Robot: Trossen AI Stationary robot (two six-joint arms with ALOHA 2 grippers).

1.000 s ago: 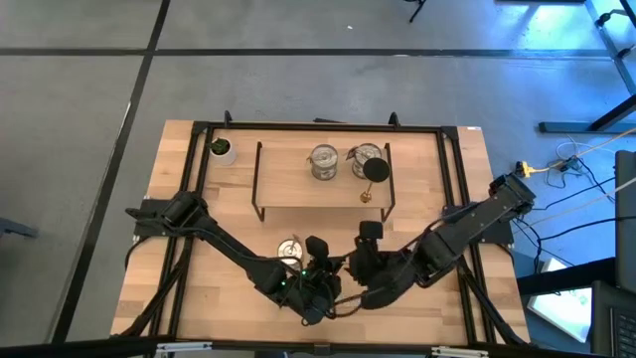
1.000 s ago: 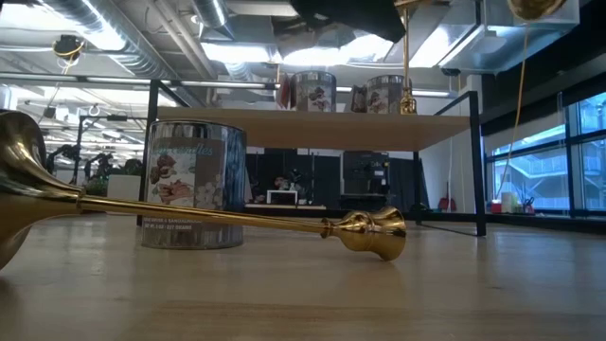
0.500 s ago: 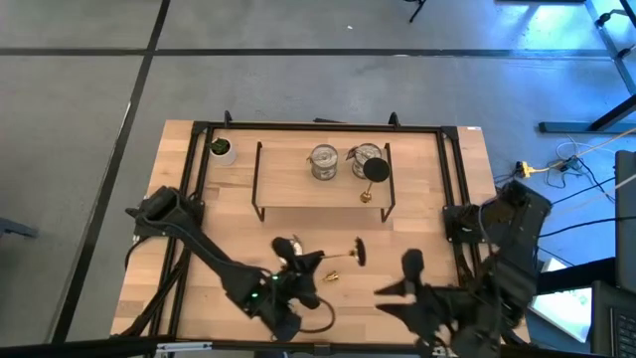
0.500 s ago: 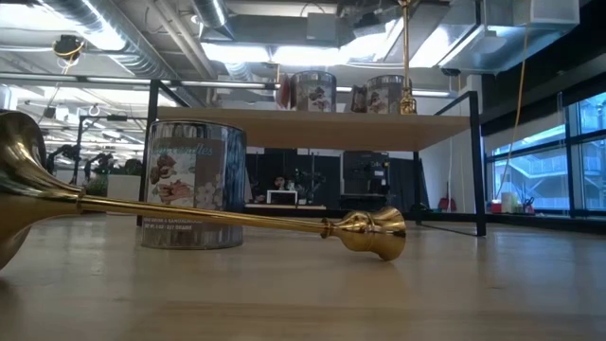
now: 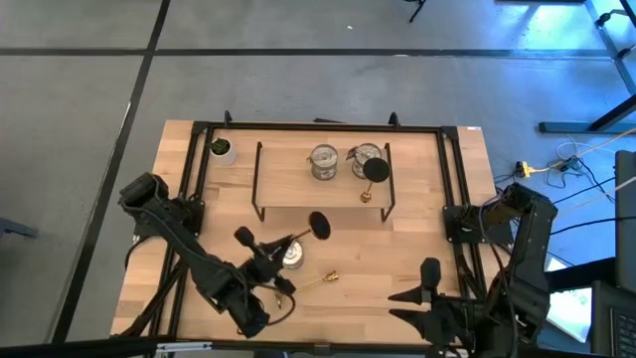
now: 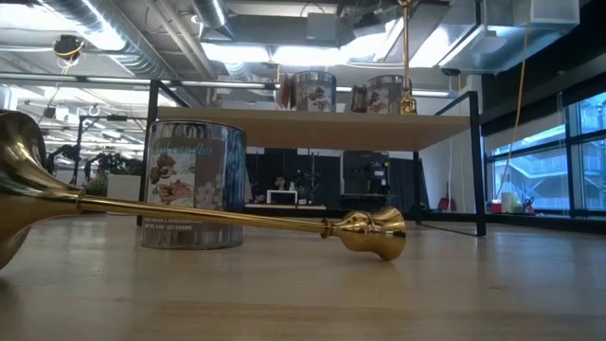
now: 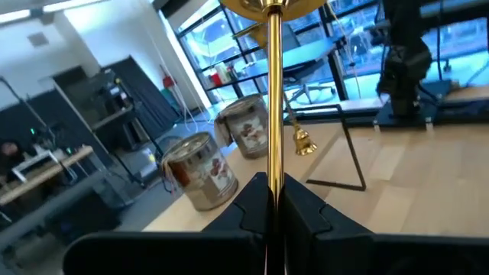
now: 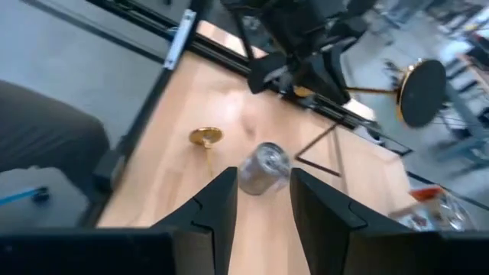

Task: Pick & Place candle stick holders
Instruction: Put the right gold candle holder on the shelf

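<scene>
The left gripper (image 5: 266, 261), clamped on a gold stick (image 5: 298, 235), now sits farther left and holds it lifted, disc (image 5: 320, 225) toward the rack. The right gripper (image 5: 422, 290) has pulled back to the table's near right edge, fingers apart and empty.

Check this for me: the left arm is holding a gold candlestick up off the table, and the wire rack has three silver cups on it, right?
Not quite. The high view shows two silver cups on the wire rack; a third sits on the table. The left gripper does hold a gold candlestick.
</scene>
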